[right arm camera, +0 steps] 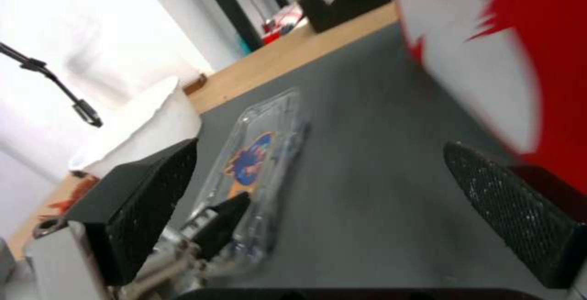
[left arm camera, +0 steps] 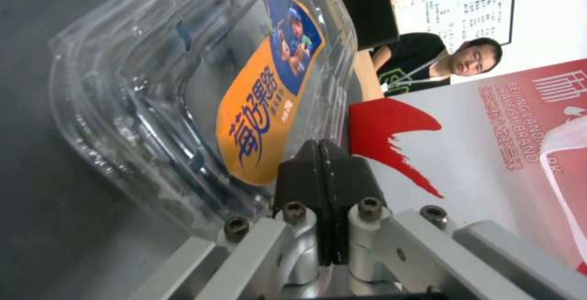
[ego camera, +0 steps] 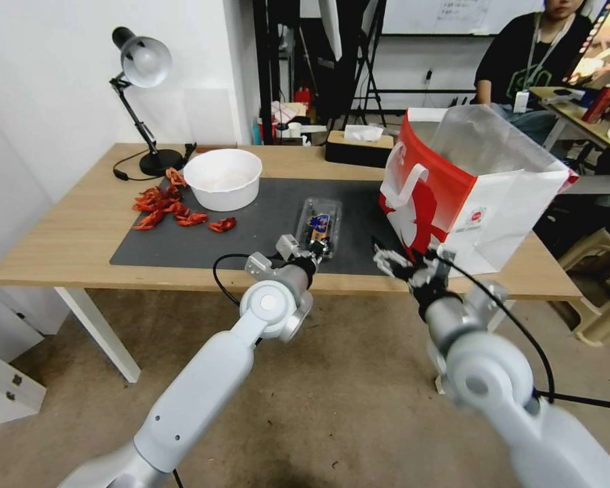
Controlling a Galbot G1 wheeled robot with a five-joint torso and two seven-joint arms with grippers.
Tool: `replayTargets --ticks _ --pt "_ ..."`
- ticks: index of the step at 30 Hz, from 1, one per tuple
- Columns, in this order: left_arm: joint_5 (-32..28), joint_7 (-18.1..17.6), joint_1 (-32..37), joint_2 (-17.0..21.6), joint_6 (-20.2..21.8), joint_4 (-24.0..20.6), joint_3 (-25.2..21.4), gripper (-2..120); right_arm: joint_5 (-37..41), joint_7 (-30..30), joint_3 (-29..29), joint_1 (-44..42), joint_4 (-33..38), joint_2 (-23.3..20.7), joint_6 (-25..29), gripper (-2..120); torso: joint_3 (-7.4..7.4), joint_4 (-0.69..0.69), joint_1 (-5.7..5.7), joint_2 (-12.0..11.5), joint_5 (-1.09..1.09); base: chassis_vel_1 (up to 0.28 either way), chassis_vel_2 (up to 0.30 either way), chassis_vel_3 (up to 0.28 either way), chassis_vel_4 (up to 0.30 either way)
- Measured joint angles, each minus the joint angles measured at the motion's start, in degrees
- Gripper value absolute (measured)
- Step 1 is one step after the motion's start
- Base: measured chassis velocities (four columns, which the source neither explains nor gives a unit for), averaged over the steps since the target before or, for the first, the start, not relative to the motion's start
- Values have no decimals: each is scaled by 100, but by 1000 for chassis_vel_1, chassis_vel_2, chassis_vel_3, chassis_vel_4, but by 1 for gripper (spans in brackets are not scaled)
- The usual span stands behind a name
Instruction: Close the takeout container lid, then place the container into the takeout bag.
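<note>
The small clear plastic hinged takeout container (ego camera: 318, 229) is lying on the dark grey mat (ego camera: 183, 244), left of the large red-and-white paper takeout bag (ego camera: 454, 196) that is standing open on the right of the wooden table (ego camera: 61, 237). Its clear lid (left arm camera: 202, 84), bearing an orange-and-blue label, is sitting down over the box. The left gripper (ego camera: 316, 249) is touching the container's near end, fingers (left arm camera: 342, 176) clenched together. The right gripper (ego camera: 394, 261) is hanging near the bag's near corner, fingers (right arm camera: 146, 199) spread wide and grasping nothing.
</note>
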Motion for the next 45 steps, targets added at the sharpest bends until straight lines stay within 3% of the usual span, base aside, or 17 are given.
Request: replayTargets --ticks 7,15,21,33,45 --pt "32 3 -29 11 -6 19 15 0 636 196 -578 1040 -839 355 -112 100 -1 0 -1 0 -1 0 0 0 0" --pt "55 6 -34 22 -9 31 16 0 655 215 -979 1677 -1667 695 -149 99 -1 1 -1 0 0 0 0 0 0" --pt "77 8 -22 48 -12 31 18 0 525 209 -1185 1904 -2128 987 -170 79 0 0 -1 0 0 0 0 0 0" --pt "86 14 -14 66 -19 26 21 0 322 198 -1299 1944 -2443 1215 -228 52 -2 0 -2 1 0 0 0 0 0" --pt "133 30 8 105 -29 11 24 0 180 126 -1294 1913 -2584 1330 -223 11 -2 1 -2 1 0 0 0 0 0"
